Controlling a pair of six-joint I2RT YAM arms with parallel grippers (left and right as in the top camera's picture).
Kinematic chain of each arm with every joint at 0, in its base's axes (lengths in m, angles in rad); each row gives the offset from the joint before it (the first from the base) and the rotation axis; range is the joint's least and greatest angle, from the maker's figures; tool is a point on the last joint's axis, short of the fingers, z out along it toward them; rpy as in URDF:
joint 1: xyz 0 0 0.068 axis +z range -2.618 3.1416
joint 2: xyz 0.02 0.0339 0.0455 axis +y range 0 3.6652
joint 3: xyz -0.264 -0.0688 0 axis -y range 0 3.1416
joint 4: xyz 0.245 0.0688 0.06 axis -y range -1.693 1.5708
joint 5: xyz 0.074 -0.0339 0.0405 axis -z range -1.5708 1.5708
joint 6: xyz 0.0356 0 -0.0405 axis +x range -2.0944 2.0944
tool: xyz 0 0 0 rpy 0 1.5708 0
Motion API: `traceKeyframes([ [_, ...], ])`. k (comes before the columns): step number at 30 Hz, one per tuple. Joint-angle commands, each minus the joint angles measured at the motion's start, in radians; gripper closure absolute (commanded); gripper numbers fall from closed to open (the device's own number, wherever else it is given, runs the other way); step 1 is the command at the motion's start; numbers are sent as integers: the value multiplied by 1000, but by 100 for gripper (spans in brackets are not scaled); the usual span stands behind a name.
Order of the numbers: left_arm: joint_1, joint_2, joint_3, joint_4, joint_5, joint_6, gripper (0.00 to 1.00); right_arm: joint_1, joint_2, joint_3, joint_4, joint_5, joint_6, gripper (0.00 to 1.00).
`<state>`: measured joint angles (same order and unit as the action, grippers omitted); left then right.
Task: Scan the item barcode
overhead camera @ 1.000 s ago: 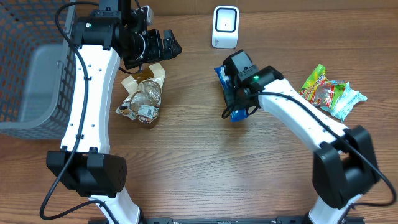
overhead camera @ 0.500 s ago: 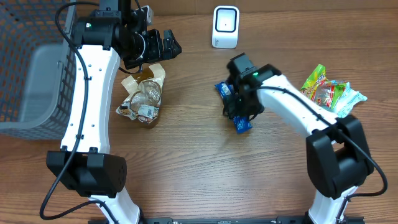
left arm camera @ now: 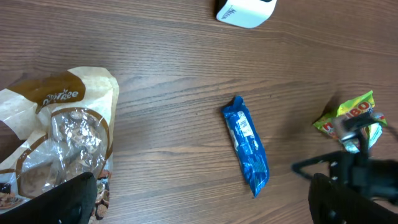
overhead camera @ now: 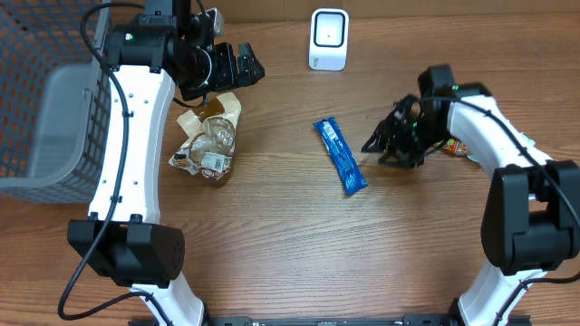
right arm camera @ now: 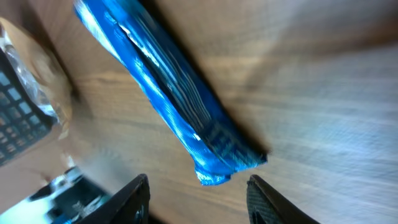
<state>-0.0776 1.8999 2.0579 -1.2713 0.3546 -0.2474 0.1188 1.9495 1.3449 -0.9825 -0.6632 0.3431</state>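
The blue snack packet (overhead camera: pixel 341 156) lay flat on the worktop (overhead camera: pixel 272 235), well apart from the scanner (overhead camera: pixel 328 39), in nobody's grip. Right claw (overhead camera: pixel 376 152) hung released beside it, empty. Left claw (overhead camera: pixel 245 65) gaped wide near the cookie bag (overhead camera: pixel 210 136). Judging by that, the scan looked undone, with pickup and presenting the barcode both left to do.

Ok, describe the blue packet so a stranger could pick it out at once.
Find the white scanner at the table's far edge. Just nearer, mid-table, a long narrow packet lies flat and alone. It is the only bright blue wrapper, with a white label.
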Motion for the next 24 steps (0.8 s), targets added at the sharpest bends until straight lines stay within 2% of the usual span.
traceKeyframes([
  [1,5,-15,10,0,-7,16,0,29,-48,-124,84,-71,95,51],
  [4,5,-15,10,0,-7,16,0,39,-111,-261,241,-56,220,52],
  [8,5,-15,10,0,-7,16,0,39,-238,-436,434,-41,369,48],
  [13,5,-15,10,0,-7,16,0,40,-323,-593,612,12,554,46],
  [18,5,-15,10,0,-7,16,0,86,-321,-705,844,52,660,46],
  [24,5,-15,10,0,-7,16,1,151,-321,-715,919,119,734,45],
])
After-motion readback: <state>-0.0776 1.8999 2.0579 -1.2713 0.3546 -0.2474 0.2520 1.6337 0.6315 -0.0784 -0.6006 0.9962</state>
